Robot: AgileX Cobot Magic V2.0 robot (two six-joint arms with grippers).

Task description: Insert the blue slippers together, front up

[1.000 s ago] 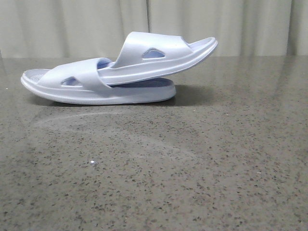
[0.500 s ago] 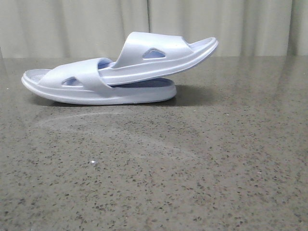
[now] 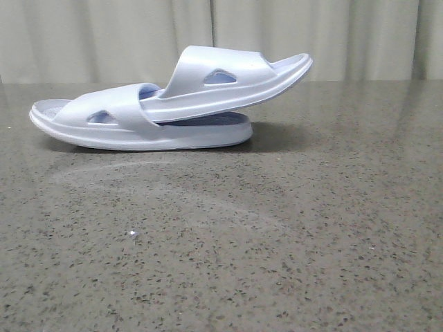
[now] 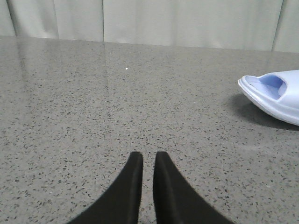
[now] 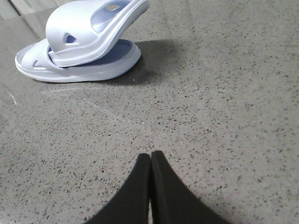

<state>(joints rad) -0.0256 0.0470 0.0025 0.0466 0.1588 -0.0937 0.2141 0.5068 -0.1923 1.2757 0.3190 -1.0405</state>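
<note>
Arms were not seen in the front view; only fingers showed, at the bottom edge of each wrist view. The left gripper (image 4: 148, 158) was held low over the grey speckled table (image 3: 277, 242), aimed toward the curtain (image 3: 104, 34) at the back. The right gripper (image 5: 150, 158) was likewise held low over the table. The blue slippers (image 3: 173, 104) were seen in the upper left of the front view, nested: the lower slipper (image 3: 104, 124) lay flat on the table, the upper slipper (image 3: 235, 76) was pushed under its strap and tilted up to the right. Nothing was seen between grippers and slippers; both were well apart from the pair. Left jaws were nearly closed, a thin gap left, nothing held. Right jaws were pressed together, tips touching, nothing held.
</note>
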